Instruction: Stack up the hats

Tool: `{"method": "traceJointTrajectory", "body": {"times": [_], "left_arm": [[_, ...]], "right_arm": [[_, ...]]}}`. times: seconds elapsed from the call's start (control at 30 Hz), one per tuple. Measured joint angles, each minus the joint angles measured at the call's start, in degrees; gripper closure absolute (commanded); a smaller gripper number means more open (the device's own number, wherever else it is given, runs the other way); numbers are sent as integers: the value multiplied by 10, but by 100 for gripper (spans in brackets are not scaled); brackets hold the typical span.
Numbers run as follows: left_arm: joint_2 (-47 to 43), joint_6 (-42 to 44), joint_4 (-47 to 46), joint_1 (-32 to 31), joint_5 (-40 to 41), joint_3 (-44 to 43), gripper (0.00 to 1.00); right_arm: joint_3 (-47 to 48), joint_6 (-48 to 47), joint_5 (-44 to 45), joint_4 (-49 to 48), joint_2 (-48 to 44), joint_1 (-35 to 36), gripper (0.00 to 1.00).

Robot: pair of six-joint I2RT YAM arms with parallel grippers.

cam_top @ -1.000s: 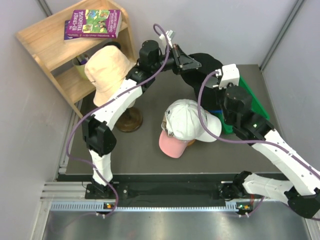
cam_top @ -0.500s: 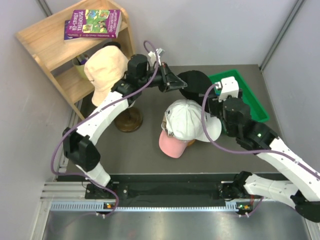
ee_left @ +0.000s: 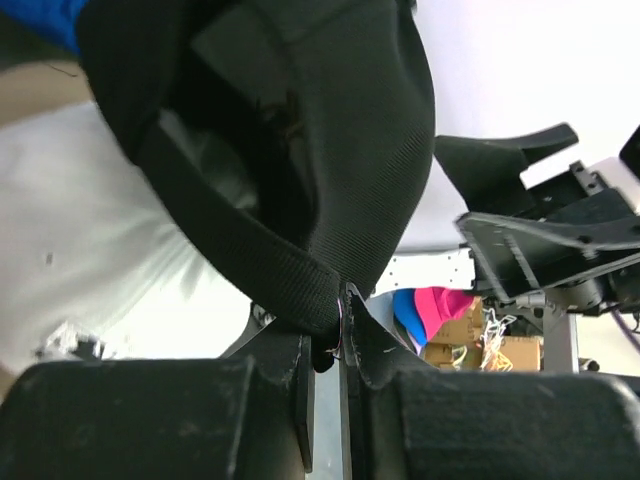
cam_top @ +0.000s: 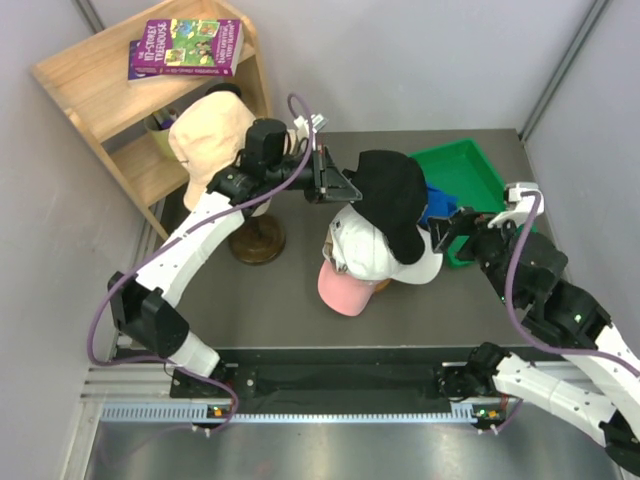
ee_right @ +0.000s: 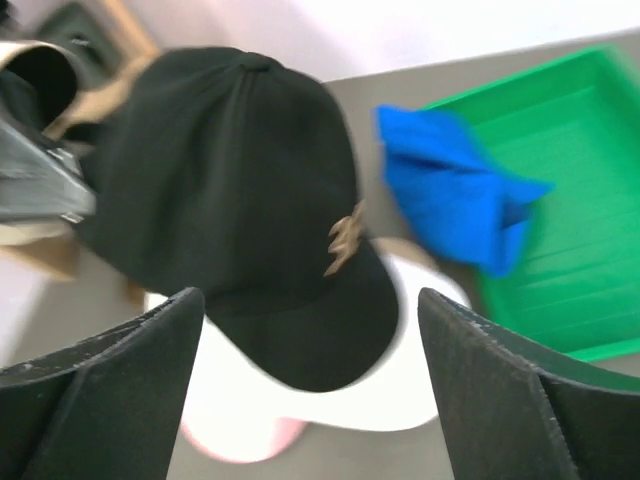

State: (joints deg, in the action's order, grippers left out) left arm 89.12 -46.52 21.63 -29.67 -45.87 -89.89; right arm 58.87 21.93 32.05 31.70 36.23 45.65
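A black hat point(cam_top: 392, 198) with a gold logo sits atop the white hat point(cam_top: 380, 258), which covers a pink hat point(cam_top: 343, 288). My left gripper point(cam_top: 348, 190) is shut on the black hat's point(ee_left: 300, 130) rear strap, pinched at the jaw tips point(ee_left: 340, 320). My right gripper point(cam_top: 452, 228) stands open just right of the stack, nothing between its fingers; in its own view point(ee_right: 310, 350) the black hat point(ee_right: 230, 190) lies ahead over the white hat point(ee_right: 400, 395). A blue hat point(cam_top: 436, 200) lies at the green tray's point(cam_top: 470, 172) left edge. A peach hat point(cam_top: 212, 140) hangs on the wooden stand point(cam_top: 257, 240).
A wooden shelf point(cam_top: 95, 85) with a purple book point(cam_top: 188, 47) fills the back left corner. The green tray point(ee_right: 575, 200) holds the blue hat point(ee_right: 450, 185) partly over its rim. Grey walls close in at back and right.
My left arm carried the black hat from the tray side nearer and onto the white hat. My right gripper opened, released the black hat and moved nearer.
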Motion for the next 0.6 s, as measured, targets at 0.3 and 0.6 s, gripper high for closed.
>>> {"method": "traceJointTrajectory", "body": {"times": [0.3,0.6], "left_arm": [[-56,35,57,0,22,29,100],[-108,46,71,0,64,92,100]], "right_arm": [[22,150,-142,29,95,-71,16],[-147,302,-395,5,9,-302,21]]}}
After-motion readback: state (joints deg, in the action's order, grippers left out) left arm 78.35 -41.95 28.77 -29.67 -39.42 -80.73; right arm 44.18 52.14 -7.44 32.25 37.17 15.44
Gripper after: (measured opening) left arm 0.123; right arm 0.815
